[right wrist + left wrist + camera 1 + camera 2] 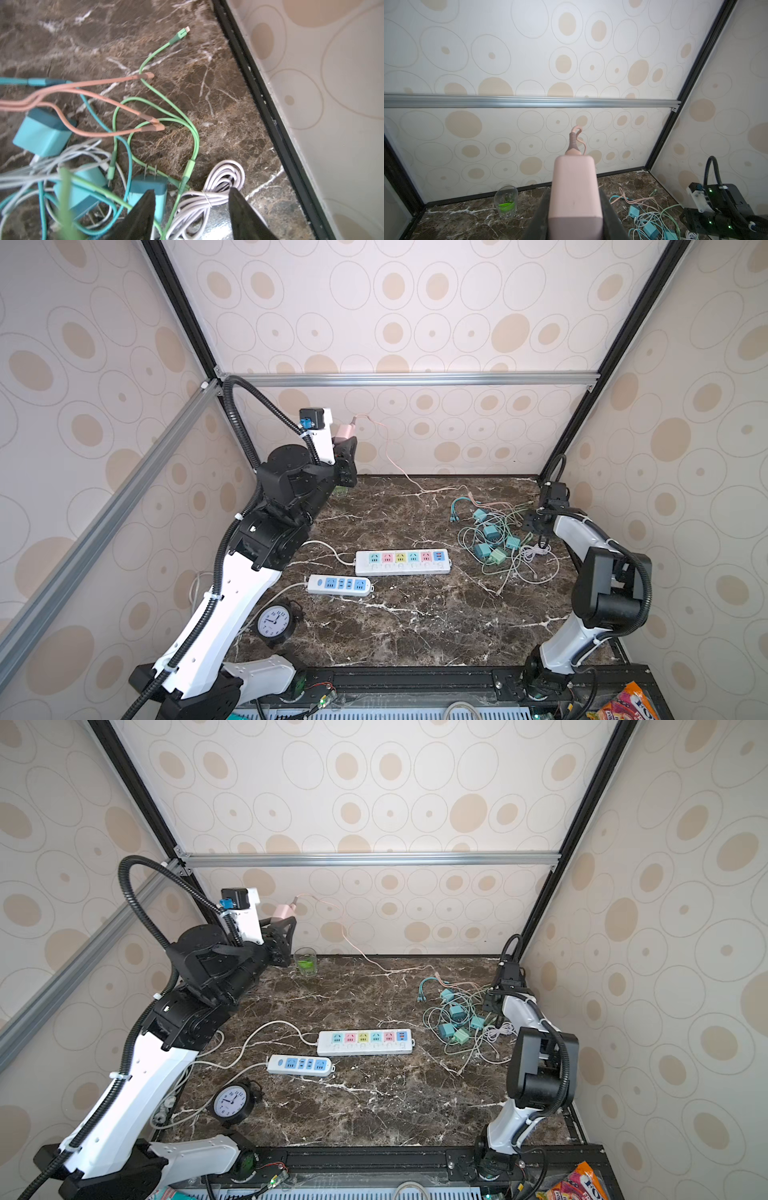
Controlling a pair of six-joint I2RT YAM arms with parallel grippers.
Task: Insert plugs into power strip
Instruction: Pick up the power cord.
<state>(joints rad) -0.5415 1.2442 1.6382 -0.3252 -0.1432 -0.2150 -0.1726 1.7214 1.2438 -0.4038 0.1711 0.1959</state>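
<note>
One pink plug (574, 187) gripped by L fingers (611, 218), R fingers (141, 218) apart — clear on wrist cam only

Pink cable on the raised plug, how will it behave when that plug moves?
Likely floppy: the pink cable sags loosely from the pink plug to the table. Its far end lies among tangled cables, so it may snag or drag them.

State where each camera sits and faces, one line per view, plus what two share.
Top view: high behind the arm bases, looking down over the table; left arm, right arm show.
Top view: alongside, same direction; both arms, pastel power strip.
Left wrist: raised, facing the back wall; left gripper clamps the pink plug.
Right wrist: low, facing down at tangled cables; right gripper open.
Shared: pink plug, in both top views too.
</note>
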